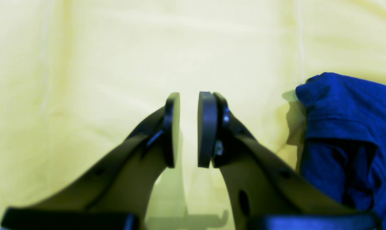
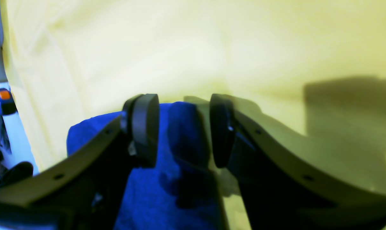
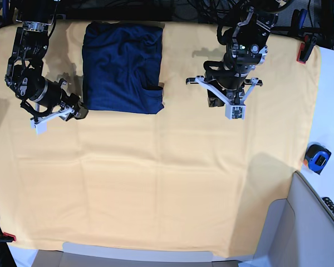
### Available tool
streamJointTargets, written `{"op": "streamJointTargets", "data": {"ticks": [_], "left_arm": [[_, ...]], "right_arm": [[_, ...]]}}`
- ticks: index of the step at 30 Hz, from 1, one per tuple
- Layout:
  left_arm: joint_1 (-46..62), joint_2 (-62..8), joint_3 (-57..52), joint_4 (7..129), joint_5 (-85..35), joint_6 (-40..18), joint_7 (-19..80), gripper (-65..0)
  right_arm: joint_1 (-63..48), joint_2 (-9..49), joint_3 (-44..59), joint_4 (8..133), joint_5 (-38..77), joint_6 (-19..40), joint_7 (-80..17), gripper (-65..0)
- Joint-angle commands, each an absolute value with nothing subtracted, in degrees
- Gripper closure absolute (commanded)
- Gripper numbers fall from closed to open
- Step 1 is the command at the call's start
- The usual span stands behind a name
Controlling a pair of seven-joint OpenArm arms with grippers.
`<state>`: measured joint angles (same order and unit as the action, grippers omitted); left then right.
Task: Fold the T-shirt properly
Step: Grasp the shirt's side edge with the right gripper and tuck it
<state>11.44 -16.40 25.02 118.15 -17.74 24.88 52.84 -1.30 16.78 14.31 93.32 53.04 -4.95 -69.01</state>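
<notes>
Base view: T-shirt [image 3: 122,67] folded on tabletop [image 3: 167,183], right hand [image 3: 72,111] at its corner, half open, empty; left hand [image 3: 229,105] apart, narrow, empty.

Both wrist views blurry. Shirt [image 1: 349,134] cut off by right and bottom edges in left wrist view; in right wrist view the fingers [image 2: 145,127] hide part of it. Base view: right gripper [image 3: 72,111] tips too small to tell if touching shirt edge.
</notes>
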Motion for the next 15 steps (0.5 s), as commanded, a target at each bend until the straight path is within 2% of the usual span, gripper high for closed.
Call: {"op": "streamJointTargets", "data": {"ticks": [1,15], "left_arm": [[11.0,-16.7,24.7,119.1,-17.5,24.8,51.8,-10.6],[10.9,-16.7,24.9,119.0,-17.5,24.8,51.8,-10.6]], "right_arm": [[-1.1,17.5,14.5,94.2,53.6,-4.7,-68.6,-25.8],[-2.1,18.7,14.5,91.5,53.4,-4.3,-68.7,-25.8]]}}
